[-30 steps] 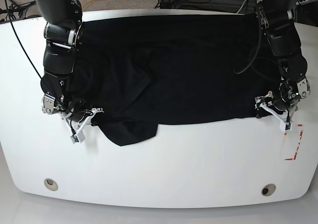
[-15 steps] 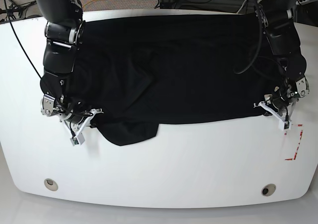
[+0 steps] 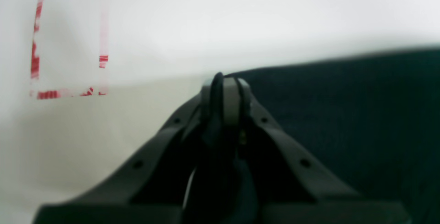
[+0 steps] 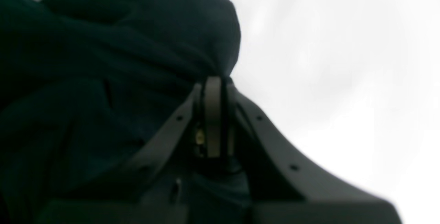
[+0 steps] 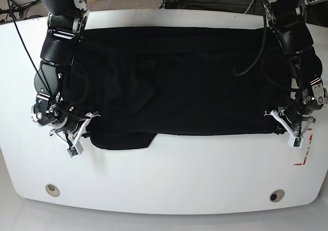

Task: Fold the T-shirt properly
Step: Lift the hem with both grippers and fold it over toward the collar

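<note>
The black T-shirt (image 5: 179,82) lies spread wide across the white table (image 5: 179,174), its near hem almost straight but for a flap at the near left. My left gripper (image 5: 289,134) sits at the shirt's near right corner. In the left wrist view this gripper (image 3: 223,89) is shut with a dark fold of the T-shirt (image 3: 343,114) pinched between its fingers. My right gripper (image 5: 78,143) is at the near left corner. The right wrist view shows it (image 4: 215,86) shut on bunched cloth of the T-shirt (image 4: 103,62), which rises above the fingertips.
Red tape marks (image 5: 302,159) lie on the table just in front of the left gripper, also seen as red tape marks (image 3: 36,45) in the left wrist view. Two round fittings (image 5: 51,189) (image 5: 277,195) sit near the front edge. Cables run behind the table.
The left gripper shut on the shirt's near right corner. Both grippers moved toward the table's front, dragging the whole shirt that way. The drooping flap at the near left still hangs out past the hem.
</note>
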Available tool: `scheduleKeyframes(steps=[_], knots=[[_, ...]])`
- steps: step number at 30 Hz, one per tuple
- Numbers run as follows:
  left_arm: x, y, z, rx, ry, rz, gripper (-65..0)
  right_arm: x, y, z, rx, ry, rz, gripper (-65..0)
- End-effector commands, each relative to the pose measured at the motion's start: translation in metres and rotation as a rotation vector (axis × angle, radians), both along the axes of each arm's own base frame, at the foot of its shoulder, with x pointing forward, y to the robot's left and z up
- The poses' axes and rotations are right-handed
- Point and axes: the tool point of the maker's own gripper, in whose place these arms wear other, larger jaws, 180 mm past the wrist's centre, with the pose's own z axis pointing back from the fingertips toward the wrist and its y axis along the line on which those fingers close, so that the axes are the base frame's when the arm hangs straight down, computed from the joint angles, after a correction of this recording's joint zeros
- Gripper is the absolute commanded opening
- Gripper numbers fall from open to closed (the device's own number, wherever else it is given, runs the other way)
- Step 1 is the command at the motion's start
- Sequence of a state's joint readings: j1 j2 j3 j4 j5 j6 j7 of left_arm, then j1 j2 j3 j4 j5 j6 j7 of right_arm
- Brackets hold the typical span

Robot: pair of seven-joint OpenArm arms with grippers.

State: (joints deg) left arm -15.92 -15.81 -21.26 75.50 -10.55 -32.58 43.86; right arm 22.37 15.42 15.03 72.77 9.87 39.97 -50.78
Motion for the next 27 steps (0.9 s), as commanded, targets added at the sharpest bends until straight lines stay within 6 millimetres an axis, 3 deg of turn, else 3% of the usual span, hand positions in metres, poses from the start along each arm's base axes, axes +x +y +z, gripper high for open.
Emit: scheduleKeyframes(steps=[1, 8, 17, 23, 27], knots=[[0.001, 0.002, 0.027, 0.047, -0.076, -0.029, -65.0, 0.003, -0.014, 0.034, -0.041, -0.087, -0.018, -65.0], [-0.025, -0.006, 0.024, 0.111, -0.071, -0.094, -65.0, -0.034, -0.048, 0.053, -0.15, -0.074, -0.111, -65.0], [-0.066, 0.001, 0.02, 0.169, -0.055, -0.121, -65.0, -0.091, -0.047, 0.059, -0.31, -0.036, -0.092, -65.0], [-0.089, 0.009, 0.013, 0.19, -0.025, -0.104, -65.0, -0.121, -0.033, 0.041, -0.311, 0.006, -0.067, -65.0], [-0.104, 0.014, 0.007, 0.201, 0.003, -0.093, -65.0, -0.146, -0.03, 0.02, -0.306, 0.079, -0.055, -65.0]])
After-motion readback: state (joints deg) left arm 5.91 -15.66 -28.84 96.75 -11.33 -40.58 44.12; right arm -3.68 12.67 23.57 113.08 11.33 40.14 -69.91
